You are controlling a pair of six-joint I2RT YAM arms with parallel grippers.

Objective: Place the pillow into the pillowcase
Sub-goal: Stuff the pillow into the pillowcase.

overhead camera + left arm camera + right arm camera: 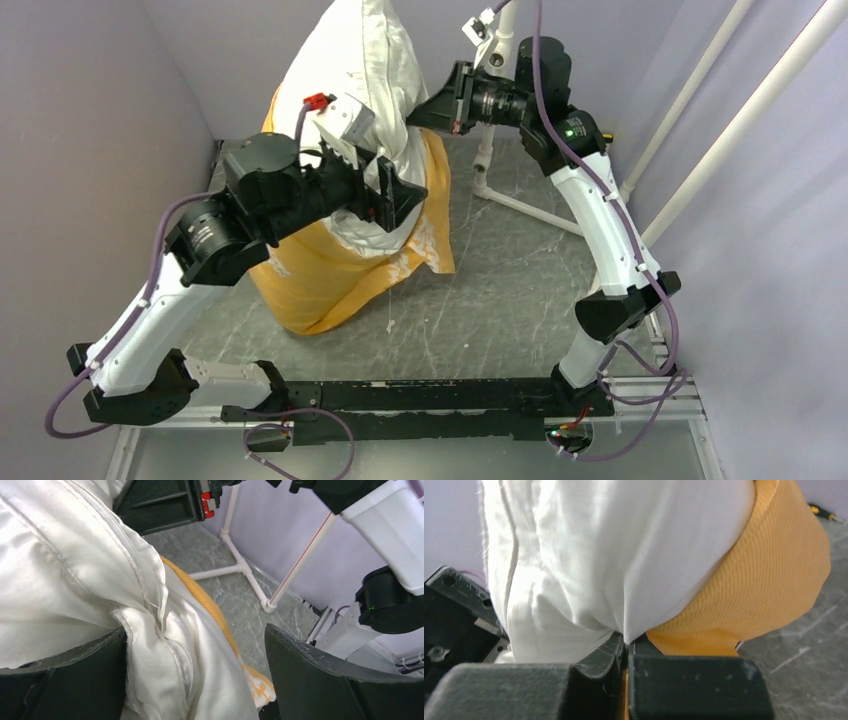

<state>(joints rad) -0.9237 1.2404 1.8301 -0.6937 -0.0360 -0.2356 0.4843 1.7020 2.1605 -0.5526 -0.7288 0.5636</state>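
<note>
While the pillow [360, 60] stands on end at the far-left part of the tabletop [500, 290], its lower part sits inside the pillowcase [310, 285]. The case is bunched around it and slumps toward the near side. The upper half of the pillow rises bare and white above the orange-yellow cloth.

The left tool [400, 195] reaches in from the left at about mid-height of the pillow, its jaws wide apart. In the left wrist view the two dark fingers [320, 675] are well separated. The one on the left of that view lies against creased white pillow fabric, and the other has only tabletop and the right arm [385, 525] behind it. Nothing is clamped between them. An orange edge of the pillowcase runs down beside the white cloth there.

The right tool [425, 110] comes in from the right, higher up, against the pillow's side. Its jaws are closed, and the right wrist view shows a fold of white pillow fabric drawn down into the seam between them. The pillowcase lies just right of that pinch. A thin orange strip shows lower in the seam, so I cannot tell whether the case is caught too.

A white pipe frame [530, 212] stands on the tabletop behind.
</note>
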